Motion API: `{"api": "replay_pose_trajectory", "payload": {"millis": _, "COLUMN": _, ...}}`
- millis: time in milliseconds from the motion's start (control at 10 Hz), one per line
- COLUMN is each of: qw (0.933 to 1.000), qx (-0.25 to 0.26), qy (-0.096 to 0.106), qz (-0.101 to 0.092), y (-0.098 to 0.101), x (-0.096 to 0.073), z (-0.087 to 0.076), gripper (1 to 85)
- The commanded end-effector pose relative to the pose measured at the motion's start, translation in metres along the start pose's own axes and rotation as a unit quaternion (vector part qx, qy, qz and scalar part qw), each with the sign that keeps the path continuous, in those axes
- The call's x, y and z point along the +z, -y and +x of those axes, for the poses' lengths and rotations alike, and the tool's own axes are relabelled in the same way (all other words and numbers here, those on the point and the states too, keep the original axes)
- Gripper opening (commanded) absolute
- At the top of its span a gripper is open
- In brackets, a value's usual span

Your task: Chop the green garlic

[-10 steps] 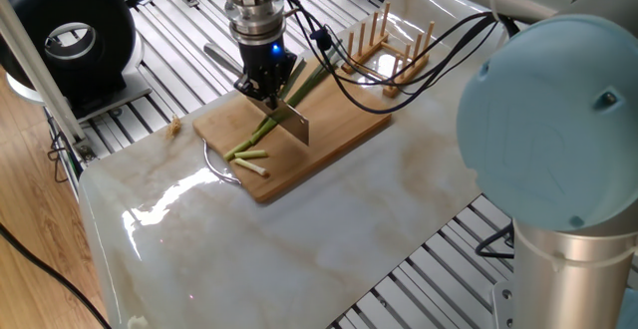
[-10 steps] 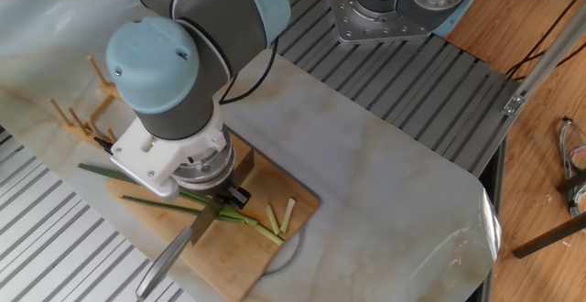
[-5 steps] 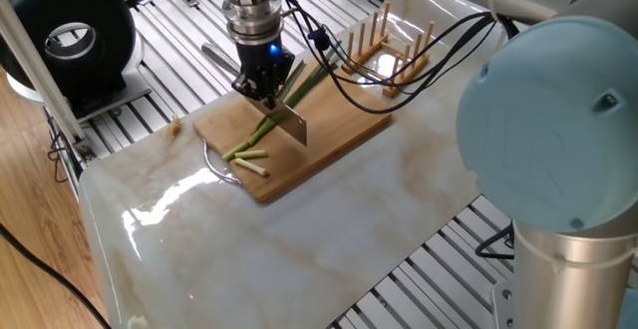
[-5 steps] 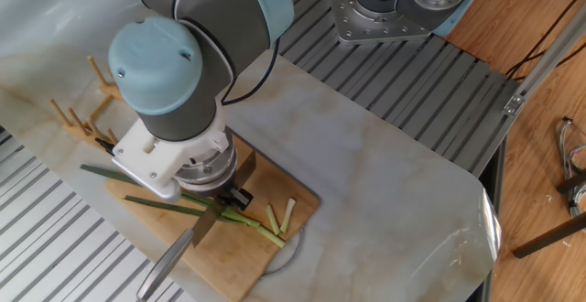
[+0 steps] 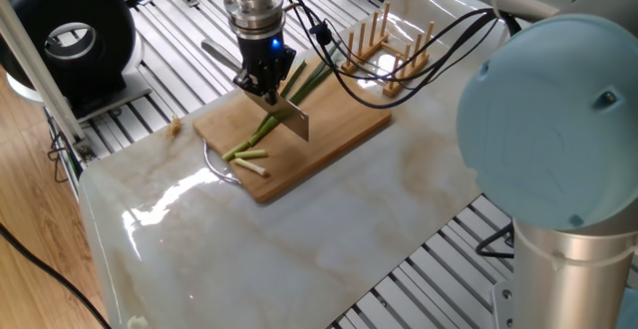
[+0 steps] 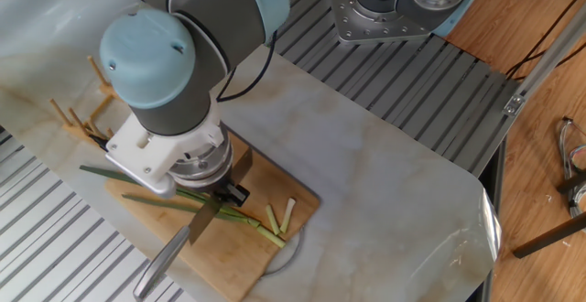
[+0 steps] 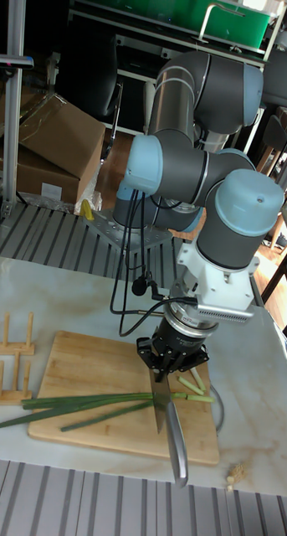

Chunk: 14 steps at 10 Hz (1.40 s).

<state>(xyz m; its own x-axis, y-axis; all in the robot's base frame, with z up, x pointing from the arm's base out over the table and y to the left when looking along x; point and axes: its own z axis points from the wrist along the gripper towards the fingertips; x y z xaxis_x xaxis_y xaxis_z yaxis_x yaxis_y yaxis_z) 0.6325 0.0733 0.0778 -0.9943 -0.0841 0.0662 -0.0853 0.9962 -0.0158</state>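
**Gripper and knife raised between cuts**

Item 1. Black two-finger gripper: closed on the top of the blade of a steel-bladed kitchen knife with a grey metal handle. Against the pictures of a second ago it sits slightly higher; the blade has lifted with it. Judged: a lift between strokes.

Item 2. Green garlic, a thin long stalk, pale whitish-green at one end and dark green at the leaves: lies along the rectangular light wooden cutting board, pale end under the blade, leaves running off the board's far edge toward the rack. Position unchanged.

Item 3. Cut pieces, short pale green sticks: a few lie loose at the board's near end, just beyond the blade, apart from the main stalk. Count and placement unchanged, so the last second adds no new piece.

Item 4. Wooden peg rack: beside the board's far corner, untouched.

Item 5. White marble-patterned tabletop: carries the board.

Task standing, judged: chopping is begun but early; most of the stalk is whole, and further strokes are needed.
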Motion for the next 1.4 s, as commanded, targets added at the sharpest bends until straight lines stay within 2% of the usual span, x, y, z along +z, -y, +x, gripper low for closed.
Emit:
{"api": "replay_pose_trajectory", "payload": {"millis": 0, "qw": 0.9999, "qx": -0.001, "qy": 0.003, "qz": -0.011, "y": -0.001, "x": -0.006, "z": -0.001, "gripper": 1.3}}
{"api": "replay_pose_trajectory", "payload": {"millis": 400, "qw": 0.9998, "qx": -0.003, "qy": 0.011, "qz": -0.013, "y": 0.000, "x": -0.008, "z": -0.005, "gripper": 1.3}}
{"api": "replay_pose_trajectory", "payload": {"millis": 800, "qw": 0.9999, "qx": -0.008, "qy": 0.007, "qz": -0.012, "y": 0.009, "x": -0.007, "z": -0.004, "gripper": 1.3}}
{"api": "replay_pose_trajectory", "payload": {"millis": 1300, "qw": 0.9998, "qx": -0.011, "qy": 0.005, "qz": -0.018, "y": 0.007, "x": -0.009, "z": -0.002, "gripper": 1.3}}
